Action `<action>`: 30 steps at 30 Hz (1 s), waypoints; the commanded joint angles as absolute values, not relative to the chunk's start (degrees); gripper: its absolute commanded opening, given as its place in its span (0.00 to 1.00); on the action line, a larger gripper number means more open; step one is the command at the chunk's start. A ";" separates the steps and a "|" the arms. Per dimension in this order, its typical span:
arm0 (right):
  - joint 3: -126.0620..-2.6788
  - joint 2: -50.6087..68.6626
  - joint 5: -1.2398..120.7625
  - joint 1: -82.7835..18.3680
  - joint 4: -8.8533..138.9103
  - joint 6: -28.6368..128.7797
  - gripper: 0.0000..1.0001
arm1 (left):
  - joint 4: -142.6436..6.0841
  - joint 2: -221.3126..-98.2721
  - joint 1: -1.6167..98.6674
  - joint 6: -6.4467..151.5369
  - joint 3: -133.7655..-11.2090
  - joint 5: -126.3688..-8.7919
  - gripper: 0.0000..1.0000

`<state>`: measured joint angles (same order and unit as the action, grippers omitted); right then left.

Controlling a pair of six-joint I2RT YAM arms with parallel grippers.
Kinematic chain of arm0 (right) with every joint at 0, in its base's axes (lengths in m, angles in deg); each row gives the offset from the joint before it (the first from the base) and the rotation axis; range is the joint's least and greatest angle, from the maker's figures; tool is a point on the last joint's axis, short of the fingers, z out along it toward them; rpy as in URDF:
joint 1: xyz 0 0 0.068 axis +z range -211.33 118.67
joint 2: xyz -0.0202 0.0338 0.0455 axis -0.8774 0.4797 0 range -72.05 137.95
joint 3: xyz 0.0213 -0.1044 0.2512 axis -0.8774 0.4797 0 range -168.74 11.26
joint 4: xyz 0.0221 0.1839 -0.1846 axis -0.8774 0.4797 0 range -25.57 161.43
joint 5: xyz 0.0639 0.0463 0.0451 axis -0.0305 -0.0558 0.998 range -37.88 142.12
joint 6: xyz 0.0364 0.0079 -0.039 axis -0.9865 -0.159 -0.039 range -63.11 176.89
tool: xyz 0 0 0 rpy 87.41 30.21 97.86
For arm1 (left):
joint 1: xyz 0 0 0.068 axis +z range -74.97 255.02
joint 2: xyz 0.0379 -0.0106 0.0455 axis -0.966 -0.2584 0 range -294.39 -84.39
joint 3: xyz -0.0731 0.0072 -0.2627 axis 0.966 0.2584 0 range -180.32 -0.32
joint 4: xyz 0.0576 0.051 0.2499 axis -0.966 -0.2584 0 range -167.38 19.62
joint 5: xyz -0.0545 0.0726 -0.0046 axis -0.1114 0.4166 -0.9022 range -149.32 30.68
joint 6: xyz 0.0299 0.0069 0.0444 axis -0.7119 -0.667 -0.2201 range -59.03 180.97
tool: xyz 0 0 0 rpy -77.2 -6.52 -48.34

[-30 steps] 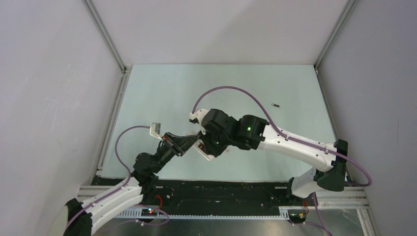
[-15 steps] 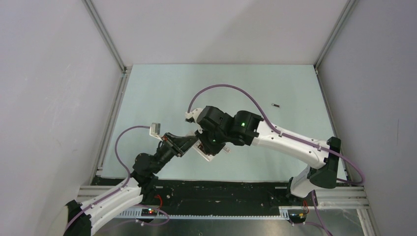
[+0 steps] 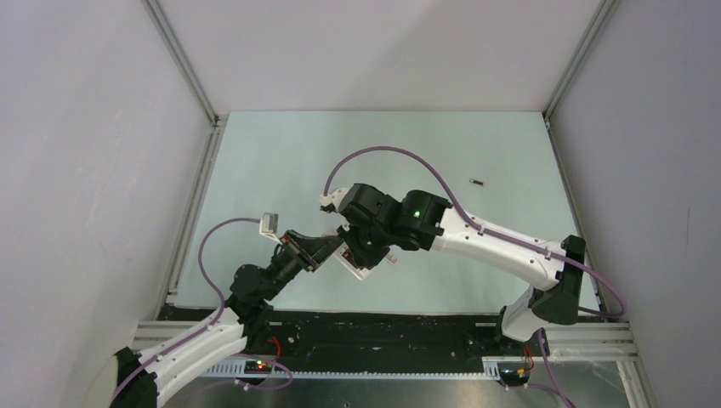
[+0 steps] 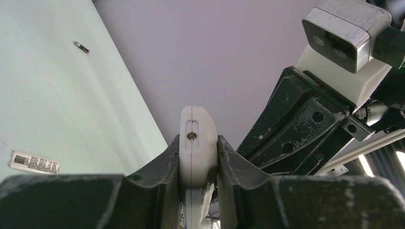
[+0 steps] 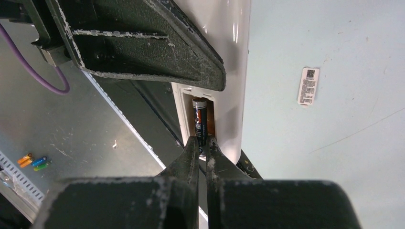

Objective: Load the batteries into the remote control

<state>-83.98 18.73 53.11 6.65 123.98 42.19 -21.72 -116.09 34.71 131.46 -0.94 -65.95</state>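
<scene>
Lowest in the right wrist view, the right hand [image 5: 201,145] is clenched on the bottom end of one of the batteries [image 5: 199,119]. This thin dark cylinder stands upright at mid-frame, its pale cap pointing up. It sits in the recess [image 5: 211,125] in the plain white back of the remote control [image 5: 235,57], but whether it is fully seated cannot be told.

I judge the battery to be light, rigid and smooth, so it could easily roll or pivot in a pinch. The best hold is across its body near one end, which leaves the other end free to go in against the contact. The remote is a stiff, light plastic shell and is best gripped across its narrow sides, clear of the recess.

That is how the left hand [image 4: 198,143] has it in the left wrist view. It is clamped edge-on between both fingers at bottom centre, with the end of the remote poking up past the fingertips.

In the top view the left arm rises from the lower left of the frame and the right arm sweeps in from the lower right. The right arm's wrist bends down, and the two hands meet just below centre, above the table [image 3: 281,161].

A small printed pale plate [image 5: 308,86] lies flat on the table beyond them. The other battery [image 3: 478,182] lies alone in the upper right of the table, well apart from both hands.
</scene>
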 commanded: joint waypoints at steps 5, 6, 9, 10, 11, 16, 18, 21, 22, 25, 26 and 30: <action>-87.31 21.21 55.85 6.21 126.86 42.52 0.00 | -19.73 -115.29 34.97 131.40 3.48 -64.42 0.00; -87.27 21.33 56.24 6.07 126.60 42.44 0.01 | -19.74 -115.42 34.95 131.33 3.47 -64.40 0.00; -87.18 21.64 56.94 5.86 126.14 42.22 0.02 | -19.84 -115.50 35.01 131.36 3.29 -64.55 0.00; -87.11 21.64 57.03 5.72 125.96 42.21 0.04 | -19.85 -115.54 34.98 131.37 3.29 -64.57 0.00; -87.05 21.75 57.35 5.68 125.80 42.10 0.05 | -19.85 -115.58 34.95 131.26 3.18 -64.54 0.00; -87.07 22.19 58.71 5.58 124.47 41.51 0.08 | -19.94 -115.72 35.02 131.26 3.06 -64.45 0.00; -87.09 22.43 59.05 5.70 123.98 41.29 0.10 | -19.93 -115.76 35.00 131.23 2.94 -64.50 0.00; -86.95 22.57 58.92 5.72 123.50 41.10 0.13 | -19.94 -115.82 34.99 131.22 2.81 -64.50 0.00; -86.93 22.66 58.90 5.72 123.45 41.08 0.14 | -19.94 -115.84 35.02 131.26 2.79 -64.57 0.00; -86.80 22.47 59.05 5.68 122.84 40.94 0.20 | -19.93 -115.81 34.96 131.27 2.89 -64.51 0.00; -86.77 22.40 59.02 5.69 122.63 40.95 0.23 | -19.93 -115.73 34.95 131.23 2.97 -64.46 0.00; -86.65 22.26 58.39 5.77 122.46 40.97 0.30 | -19.94 -115.59 34.95 131.45 3.00 -64.27 0.00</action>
